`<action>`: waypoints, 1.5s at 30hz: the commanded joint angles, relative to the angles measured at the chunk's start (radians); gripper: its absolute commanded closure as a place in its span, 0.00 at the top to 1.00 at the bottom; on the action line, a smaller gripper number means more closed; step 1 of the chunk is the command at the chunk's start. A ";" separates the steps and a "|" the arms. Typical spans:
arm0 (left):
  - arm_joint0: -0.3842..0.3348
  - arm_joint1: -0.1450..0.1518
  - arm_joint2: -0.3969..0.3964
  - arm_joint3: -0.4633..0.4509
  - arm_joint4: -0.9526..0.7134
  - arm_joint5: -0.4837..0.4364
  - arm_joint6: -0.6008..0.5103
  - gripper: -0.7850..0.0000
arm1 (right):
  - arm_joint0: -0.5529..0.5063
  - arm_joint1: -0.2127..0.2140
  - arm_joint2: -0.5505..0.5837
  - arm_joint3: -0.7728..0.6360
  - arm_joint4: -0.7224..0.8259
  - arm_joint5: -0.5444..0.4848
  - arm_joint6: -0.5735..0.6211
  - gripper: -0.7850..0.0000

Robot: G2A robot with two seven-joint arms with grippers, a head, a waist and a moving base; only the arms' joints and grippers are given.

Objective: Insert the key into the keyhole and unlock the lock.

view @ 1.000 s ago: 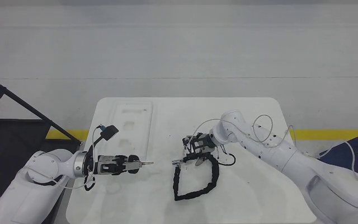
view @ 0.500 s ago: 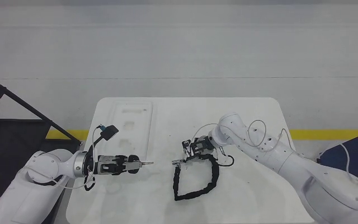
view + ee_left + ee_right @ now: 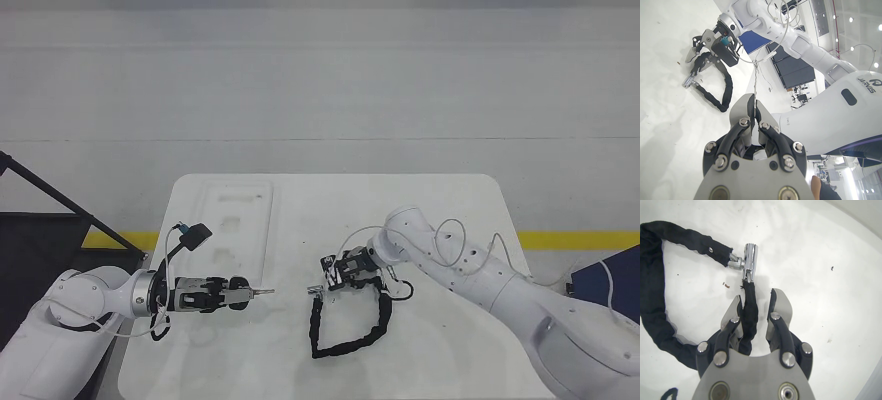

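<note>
Two claws: your left claw (image 3: 754,102) pinches the key (image 3: 264,292), well apart from the silver lock (image 3: 749,260) on the table (image 3: 810,247). Your right claw (image 3: 755,298) is spread around the black chain (image 3: 749,313) just behind it. Squeeze there first so the lock cannot slide

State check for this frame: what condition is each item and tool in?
left tool: shut on key
key: not inserted, apart from lock
lock: lying on table, both chain ends attached
chain: looped on table
right tool: open, straddling chain beside lock
</note>
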 commanded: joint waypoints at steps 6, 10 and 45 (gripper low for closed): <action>0.000 0.000 0.000 0.000 0.000 0.000 0.000 0.00 | -0.012 -0.010 0.000 0.015 -0.016 0.000 -0.010 0.26; 0.000 0.000 0.000 0.000 0.000 0.000 0.000 0.00 | -0.021 -0.014 0.000 0.022 -0.027 0.000 -0.019 0.00; 0.000 0.000 0.000 0.000 0.000 0.000 0.000 0.00 | -0.215 0.260 0.147 -0.246 -0.048 0.083 -0.987 0.00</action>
